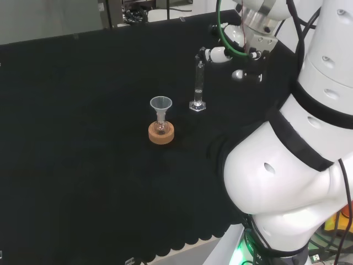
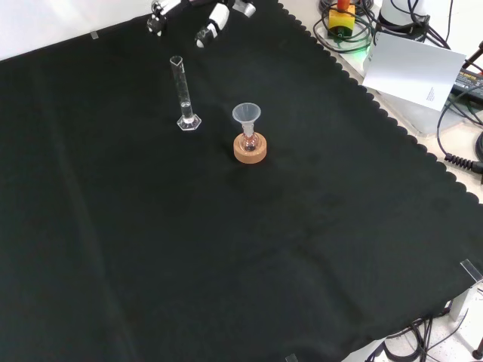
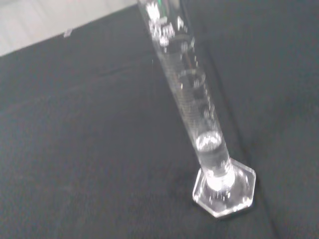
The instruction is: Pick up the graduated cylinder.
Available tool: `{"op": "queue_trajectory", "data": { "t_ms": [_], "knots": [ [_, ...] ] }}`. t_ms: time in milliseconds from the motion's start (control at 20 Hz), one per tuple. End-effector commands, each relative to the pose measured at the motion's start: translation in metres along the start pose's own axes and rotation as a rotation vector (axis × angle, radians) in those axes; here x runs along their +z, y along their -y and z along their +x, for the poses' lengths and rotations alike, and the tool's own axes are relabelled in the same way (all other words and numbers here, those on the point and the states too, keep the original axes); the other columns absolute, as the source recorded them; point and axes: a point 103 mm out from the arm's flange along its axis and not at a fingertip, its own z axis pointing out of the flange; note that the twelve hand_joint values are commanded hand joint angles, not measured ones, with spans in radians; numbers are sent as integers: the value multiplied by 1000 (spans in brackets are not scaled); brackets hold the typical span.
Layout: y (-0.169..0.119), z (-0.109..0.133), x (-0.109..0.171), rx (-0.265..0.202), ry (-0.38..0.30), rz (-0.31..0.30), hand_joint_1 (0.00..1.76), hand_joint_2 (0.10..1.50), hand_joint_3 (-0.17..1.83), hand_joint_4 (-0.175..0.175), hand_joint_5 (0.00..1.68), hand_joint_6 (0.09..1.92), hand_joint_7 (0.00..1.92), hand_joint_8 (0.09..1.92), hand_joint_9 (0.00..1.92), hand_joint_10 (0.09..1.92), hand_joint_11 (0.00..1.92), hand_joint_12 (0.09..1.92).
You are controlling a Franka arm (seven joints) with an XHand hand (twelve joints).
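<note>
Black cloth (image 2: 151,249) — cylinder (image 2: 183,94), cork ring (image 2: 250,149).

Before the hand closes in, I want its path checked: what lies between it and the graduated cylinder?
Nothing. In the front view only bare black cloth separates the hand from the graduated cylinder; the funnel on its cork ring stands off to the side.
</note>
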Motion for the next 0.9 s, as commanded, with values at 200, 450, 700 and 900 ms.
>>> {"op": "queue_trajectory", "data": {
  "t_ms": [200, 450, 700, 900],
  "knots": [
    [-3, -17, 41, 5, -145, 67, 757, 788, 395, -49, 350, 87, 95, 666, 316, 691, 53, 1410],
    [-4, -22, 51, 10, -151, 87, 787, 753, 452, -48, 347, 87, 72, 657, 263, 689, 12, 1418],
    [-2, -28, 57, 4, -171, 79, 793, 733, 491, -49, 352, 87, 90, 660, 267, 701, 7, 1422],
    [0, -33, 64, -21, -225, 66, 803, 716, 515, -52, 370, 87, 124, 667, 301, 697, 34, 1412]
  ]
}}
